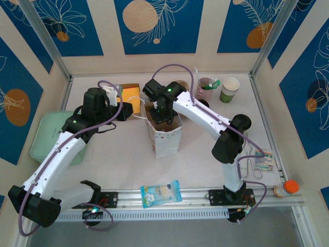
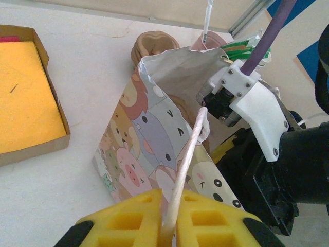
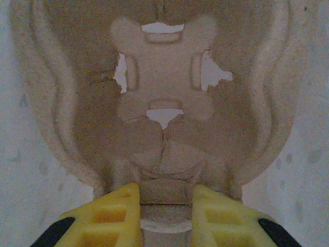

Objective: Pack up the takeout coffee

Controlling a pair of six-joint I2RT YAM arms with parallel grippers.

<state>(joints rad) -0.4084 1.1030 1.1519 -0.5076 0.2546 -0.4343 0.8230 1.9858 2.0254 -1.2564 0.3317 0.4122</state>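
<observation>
The takeout coffee (image 1: 230, 90), a green patterned cup with a white rim, stands at the back right, apart from both grippers. An animal-print paper bag (image 1: 165, 135) stands upright mid-table. My left gripper (image 2: 168, 221) is shut on the bag's white handle (image 2: 187, 149), pulling it leftward; from above it sits left of the bag (image 1: 132, 109). My right gripper (image 1: 163, 118) reaches down into the bag's mouth. In its wrist view its fingers (image 3: 165, 208) are shut on the near edge of a brown pulp cup carrier (image 3: 164, 98), which sits between the bag's pale walls.
A pink cup (image 1: 206, 88) with stirrers and packets stands beside the coffee. More pulp carriers (image 2: 154, 43) are stacked behind the bag. A cardboard box with a yellow inside (image 1: 131, 95) is back left, a green tray (image 1: 49, 136) far left, a snack packet (image 1: 161, 193) at the front.
</observation>
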